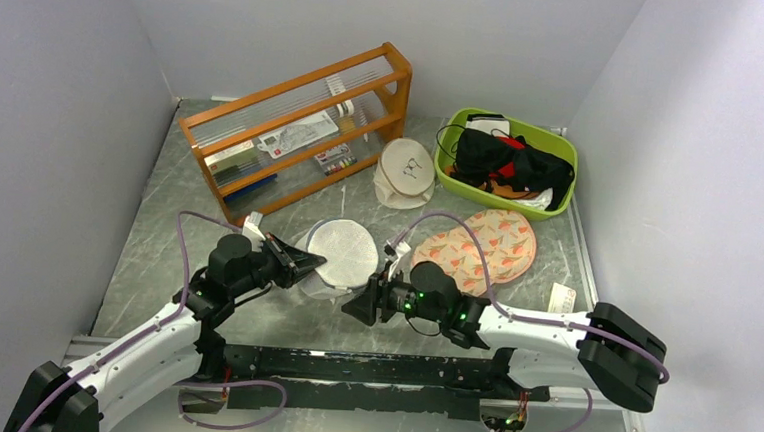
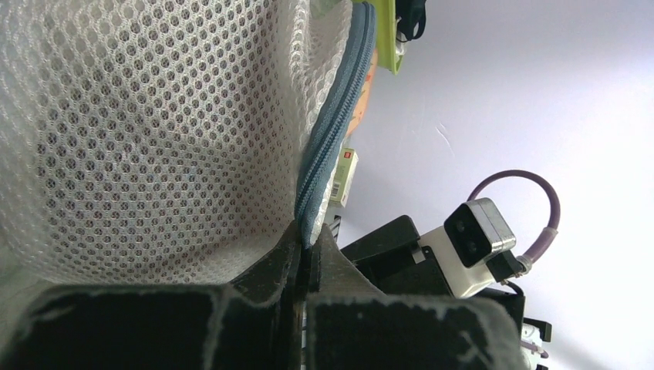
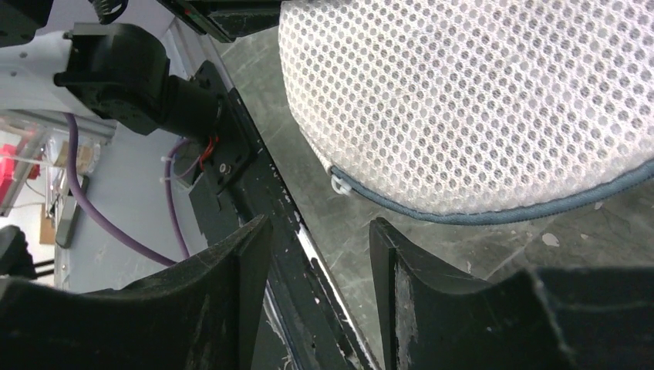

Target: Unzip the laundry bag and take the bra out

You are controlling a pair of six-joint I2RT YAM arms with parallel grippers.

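The laundry bag [image 1: 343, 254] is a round white mesh drum in the middle of the table. My left gripper [image 1: 319, 263] is shut on its blue-grey zip edge [image 2: 333, 131], with the mesh [image 2: 146, 131] filling the left wrist view above the gripper [image 2: 308, 236]. My right gripper [image 1: 353, 305] is open and empty just in front of the bag. In the right wrist view the gripper [image 3: 319, 225] sits below the bag [image 3: 478, 100], whose rim [image 3: 493, 215] carries a small white pull [image 3: 338, 183]. The bra does not show.
A wooden rack [image 1: 298, 131] stands at the back left. A cream round pouch [image 1: 406, 172] lies behind the bag. A green basket [image 1: 560, 192] with black clothing is at the back right. A peach printed pad [image 1: 481, 244] and a small packet [image 1: 560, 297] lie right.
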